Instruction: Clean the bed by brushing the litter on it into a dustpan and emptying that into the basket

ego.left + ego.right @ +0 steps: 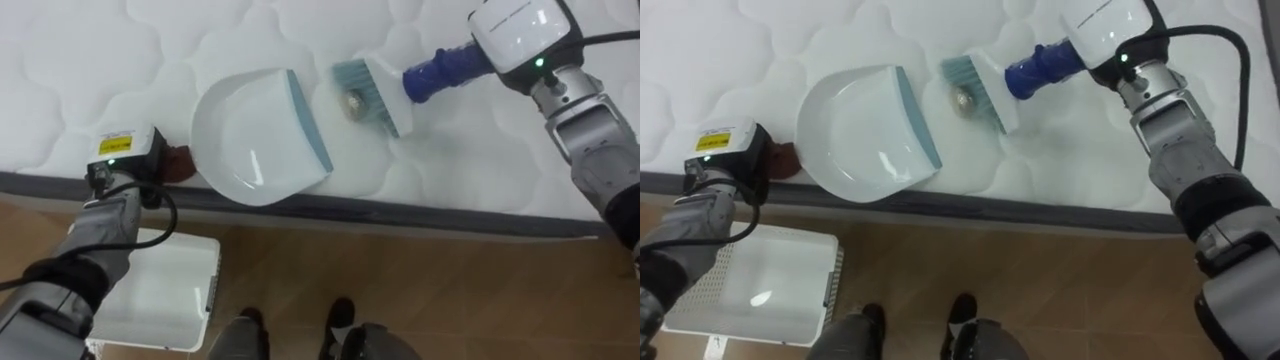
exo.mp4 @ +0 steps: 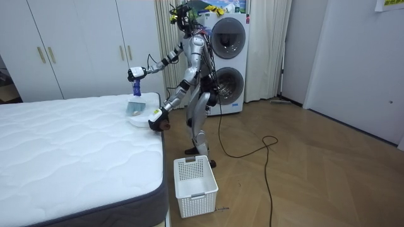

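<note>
Our right hand is closed on the blue-handled, teal-bristled brush, its bristles on the white quilted mattress beside a white plastic dustpan. Our left hand is closed on the dustpan's handle.

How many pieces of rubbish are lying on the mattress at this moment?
1. A small crumpled piece lies on the mattress against the brush bristles, right of the dustpan. More may be hidden under either tool.
</note>
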`<state>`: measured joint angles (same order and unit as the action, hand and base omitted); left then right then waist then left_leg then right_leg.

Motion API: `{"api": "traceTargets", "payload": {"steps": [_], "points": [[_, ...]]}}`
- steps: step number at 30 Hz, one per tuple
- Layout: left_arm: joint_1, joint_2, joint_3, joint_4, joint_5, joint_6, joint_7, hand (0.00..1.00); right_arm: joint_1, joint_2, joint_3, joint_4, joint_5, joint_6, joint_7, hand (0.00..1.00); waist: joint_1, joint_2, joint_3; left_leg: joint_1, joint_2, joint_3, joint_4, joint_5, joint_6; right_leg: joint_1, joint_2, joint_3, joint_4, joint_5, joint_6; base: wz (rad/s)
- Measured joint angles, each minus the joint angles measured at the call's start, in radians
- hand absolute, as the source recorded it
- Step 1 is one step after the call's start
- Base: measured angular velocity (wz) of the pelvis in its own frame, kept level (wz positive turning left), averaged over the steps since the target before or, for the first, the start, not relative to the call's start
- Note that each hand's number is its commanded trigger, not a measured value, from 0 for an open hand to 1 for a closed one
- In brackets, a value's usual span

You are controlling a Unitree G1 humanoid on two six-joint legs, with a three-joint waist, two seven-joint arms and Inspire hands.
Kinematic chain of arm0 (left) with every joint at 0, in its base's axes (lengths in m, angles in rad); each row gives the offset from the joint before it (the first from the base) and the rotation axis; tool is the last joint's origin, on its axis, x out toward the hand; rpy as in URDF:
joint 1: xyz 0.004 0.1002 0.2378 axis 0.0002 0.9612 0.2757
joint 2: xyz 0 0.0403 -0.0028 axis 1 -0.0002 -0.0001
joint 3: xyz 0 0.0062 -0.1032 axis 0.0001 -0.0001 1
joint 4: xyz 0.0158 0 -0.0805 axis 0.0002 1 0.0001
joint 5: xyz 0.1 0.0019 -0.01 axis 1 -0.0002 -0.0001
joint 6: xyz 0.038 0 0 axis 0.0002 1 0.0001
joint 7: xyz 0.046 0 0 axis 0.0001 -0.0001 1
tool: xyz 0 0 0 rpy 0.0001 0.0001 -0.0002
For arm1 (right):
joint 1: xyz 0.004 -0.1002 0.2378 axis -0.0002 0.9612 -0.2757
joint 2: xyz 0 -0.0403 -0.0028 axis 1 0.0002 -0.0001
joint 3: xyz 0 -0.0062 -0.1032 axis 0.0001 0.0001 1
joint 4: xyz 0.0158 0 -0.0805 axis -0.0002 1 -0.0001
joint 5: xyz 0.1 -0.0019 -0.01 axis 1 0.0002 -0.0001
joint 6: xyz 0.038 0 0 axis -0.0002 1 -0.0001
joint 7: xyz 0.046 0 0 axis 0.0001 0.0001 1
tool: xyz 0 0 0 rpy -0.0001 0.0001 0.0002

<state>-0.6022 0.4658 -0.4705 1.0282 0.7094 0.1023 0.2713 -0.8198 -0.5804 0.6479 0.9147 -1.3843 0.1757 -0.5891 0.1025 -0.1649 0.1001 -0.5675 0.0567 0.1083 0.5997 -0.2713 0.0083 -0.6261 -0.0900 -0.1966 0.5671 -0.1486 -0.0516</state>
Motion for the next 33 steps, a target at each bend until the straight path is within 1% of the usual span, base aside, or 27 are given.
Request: {"api": "traceTargets", "payload": {"steps": [3,8,11,13,15,18,22,23,24,25,27,31,33], "points": [[0.0,0.001,0.0,-0.011,0.003,0.0,-0.018,1.0,0.0,0.0,0.0,-0.012,0.0,0.0,0.021,1.0,0.008,-0.001,-0.0005,0.0,0.0,0.0,-0.003,0.0,0.0,0.0,0.001,-0.001,-0.006,0.0,0.0,0.0],[0.001,0.001,0.0,-0.019,0.009,0.0,-0.033,1.0,0.0,0.001,0.01,-0.046,-0.019,0.001,0.056,1.0,0.012,-0.004,-0.0017,0.003,0.0,-0.002,-0.001,0.001,0.0,0.008,0.002,-0.002,-0.015,0.002,0.003,0.0],[0.002,0.001,-0.002,-0.024,0.009,0.001,-0.048,1.0,0.0,0.002,0.033,-0.073,-0.042,0.015,0.07,1.0,0.013,-0.005,-0.0027,0.014,0.0,-0.003,-0.003,0.001,0.0,0.021,0.003,-0.002,-0.023,0.004,0.006,0.0],[0.005,0.001,-0.003,-0.022,0.007,0.002,-0.051,1.0,0.0,0.01,0.04,-0.079,-0.055,0.018,0.081,1.0,0.013,-0.005,-0.0029,0.023,0.0,-0.004,-0.014,0.002,0.001,0.034,0.006,-0.006,-0.036,0.008,0.008,0.0],[0.004,0.007,-0.003,-0.025,0.001,0.001,-0.063,1.0,0.0,0.027,0.047,-0.09,-0.057,0.031,0.105,1.0,0.011,-0.005,-0.003,0.023,0.004,-0.009,-0.019,0.002,0.002,0.044,0.011,-0.014,-0.057,0.018,0.008,0.0],[0.003,0.007,-0.004,-0.027,0.002,0.0,-0.068,1.0,0.0,0.047,0.047,-0.102,-0.057,0.031,0.127,1.0,0.012,-0.003,-0.0038,0.023,0.006,-0.015,-0.017,0.002,0.002,0.053,0.013,-0.024,-0.068,0.024,0.01,0.03],[0.001,0.007,-0.004,-0.028,0.015,0.0,-0.075,1.0,0.0,0.08,0.047,-0.104,-0.056,0.03,0.143,1.0,0.015,0.007,-0.007,0.023,0.006,-0.021,-0.012,0.002,0.002,0.054,0.01,-0.037,-0.066,0.025,0.008,0.05],[0.0,0.007,-0.004,-0.028,0.02,0.001,-0.083,1.0,0.0,0.088,0.047,-0.104,-0.055,0.028,0.148,1.0,0.015,0.014,-0.007,0.022,0.006,-0.023,-0.014,0.002,0.003,0.055,0.005,-0.053,-0.066,0.027,0.006,0.04],[-0.001,0.007,-0.004,-0.028,0.02,0.004,-0.088,1.0,0.0,0.09,0.047,-0.103,-0.053,0.025,0.153,1.0,0.016,0.022,-0.0068,0.022,0.005,-0.025,-0.019,0.002,0.003,0.056,0.003,-0.057,-0.065,0.027,0.005,0.04],[-0.001,0.007,-0.004,-0.028,0.02,0.006,-0.089,1.0,0.0,0.09,0.047,-0.103,-0.048,0.023,0.156,1.0,0.016,0.025,-0.0071,0.022,0.004,-0.025,-0.019,0.002,0.003,0.056,0.003,-0.057,-0.065,0.027,0.005,0.03],[-0.001,0.008,-0.004,-0.028,0.021,0.01,-0.091,1.0,0.0,0.093,0.046,-0.098,-0.008,0.022,0.165,1.0,0.016,0.036,-0.0061,0.021,0.003,-0.026,-0.02,0.003,0.004,0.056,0.002,-0.057,-0.063,0.027,0.005,0.0],[-0.001,0.008,-0.004,-0.027,0.023,0.01,-0.091,1.0,0.0,0.103,0.044,-0.085,0.028,0.019,0.167,1.0,0.014,0.044,-0.004,0.021,0.003,-0.026,-0.02,0.003,0.004,0.055,0.001,-0.058,-0.06,0.027,0.005,0.0],[-0.005,0.008,-0.003,-0.027,0.042,0.01,-0.091,1.0,0.0,0.103,0.038,-0.084,0.062,0.005,0.167,1.0,0.014,0.045,-0.0042,0.018,0.003,-0.026,-0.02,0.003,0.004,0.051,0.001,-0.056,-0.057,0.027,0.005,0.0]]}}
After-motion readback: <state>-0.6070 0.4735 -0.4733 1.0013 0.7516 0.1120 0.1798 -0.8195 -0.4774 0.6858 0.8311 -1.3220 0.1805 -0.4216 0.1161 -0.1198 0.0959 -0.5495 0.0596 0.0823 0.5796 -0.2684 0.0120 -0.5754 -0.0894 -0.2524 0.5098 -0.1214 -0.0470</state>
